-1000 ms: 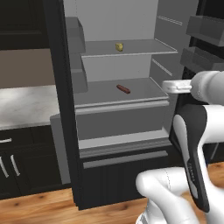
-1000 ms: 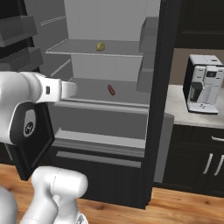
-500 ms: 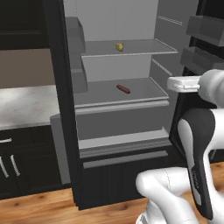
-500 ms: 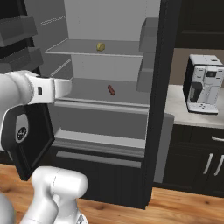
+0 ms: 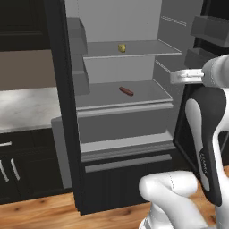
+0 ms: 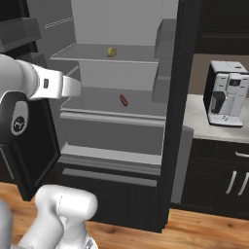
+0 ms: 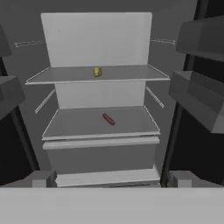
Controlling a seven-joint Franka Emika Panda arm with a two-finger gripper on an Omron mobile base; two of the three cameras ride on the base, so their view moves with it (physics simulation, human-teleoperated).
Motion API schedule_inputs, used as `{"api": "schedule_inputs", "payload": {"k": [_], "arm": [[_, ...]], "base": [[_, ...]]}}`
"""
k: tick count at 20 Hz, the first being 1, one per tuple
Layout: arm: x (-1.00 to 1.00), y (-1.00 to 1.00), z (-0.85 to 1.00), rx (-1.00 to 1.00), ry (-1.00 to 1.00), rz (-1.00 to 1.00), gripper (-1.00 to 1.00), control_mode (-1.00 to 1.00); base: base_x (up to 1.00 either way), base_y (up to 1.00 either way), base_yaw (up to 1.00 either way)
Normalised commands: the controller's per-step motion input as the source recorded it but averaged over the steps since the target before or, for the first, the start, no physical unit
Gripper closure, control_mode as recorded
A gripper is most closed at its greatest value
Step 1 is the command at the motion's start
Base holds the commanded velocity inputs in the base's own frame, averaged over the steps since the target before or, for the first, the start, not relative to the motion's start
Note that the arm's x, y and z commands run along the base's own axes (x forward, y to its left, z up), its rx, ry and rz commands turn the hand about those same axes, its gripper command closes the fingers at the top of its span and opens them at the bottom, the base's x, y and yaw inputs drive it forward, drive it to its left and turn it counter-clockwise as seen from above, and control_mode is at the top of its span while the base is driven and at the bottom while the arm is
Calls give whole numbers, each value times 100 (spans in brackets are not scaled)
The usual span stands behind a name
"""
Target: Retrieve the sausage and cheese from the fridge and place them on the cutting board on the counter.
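Observation:
The fridge (image 5: 60,116) stands open, its light grey shelves in view. A dark reddish-brown sausage (image 5: 126,91) (image 6: 123,100) (image 7: 108,119) lies on the middle shelf. On the shelf above it sits the pale yellow cheese (image 5: 121,48) (image 6: 112,51) (image 7: 97,72). My gripper (image 7: 111,178) is open and empty, outside the fridge front and facing straight in, well short of both items. The marble counter (image 5: 22,105) (image 6: 202,121) runs on either side of the fridge. The cutting board is out of view.
A white coffee machine (image 6: 226,93) stands on the counter right of the fridge. Door bins (image 7: 199,94) (image 7: 8,94) flank the opening on both sides. Dark cabinets with silver handles (image 6: 233,182) sit below the counter, over a wooden floor (image 5: 40,212).
My hand has risen slightly in front of the fridge opening. The sausage and cheese have not moved, and the jaws have stayed wide.

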Motion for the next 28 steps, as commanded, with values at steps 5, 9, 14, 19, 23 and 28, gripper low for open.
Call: {"api": "schedule_inputs", "payload": {"k": [5,9,14,19,23,28], "arm": [[0,0,0,0,0,0,-100,100],[0,0,0,0,0,0,-100,100],[0,0,0,0,0,0,-100,100],[0,0,0,0,0,0,-100,100],[0,0,0,0,0,0,-100,100],[0,0,0,0,0,0,-100,100]], "base": [[47,0,0],[58,4,0],[30,12,0],[45,0,0],[61,0,0],[86,0,0]]}}
